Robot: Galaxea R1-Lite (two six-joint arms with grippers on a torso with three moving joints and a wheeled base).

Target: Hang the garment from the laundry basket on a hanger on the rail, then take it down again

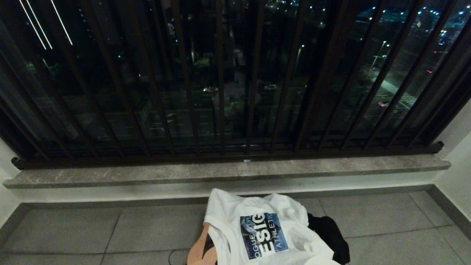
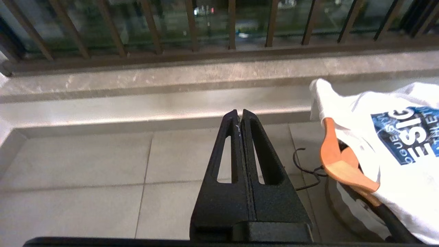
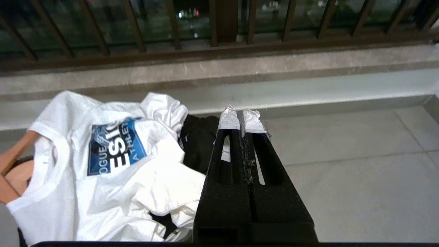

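My left gripper is clenched on nothing, its fingers pressed flat together above bare floor tiles. My right gripper is likewise clenched and empty, tips taped. Between them a white T-shirt with a blue print lies bunched over the laundry basket, draped on a wooden hanger and touching dark cloth. Beyond are the stone sill and the railing.

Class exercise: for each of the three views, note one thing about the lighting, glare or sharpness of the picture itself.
Head view: dark night scene beyond the railing, streetlights as bright dots, light streaks reflected at top left. Left wrist view: the white T-shirt glares overexposed; the shut left claw is sharp. Right wrist view: the shirt is again blown out, the black garment nearly detailless beside the shut right claw.
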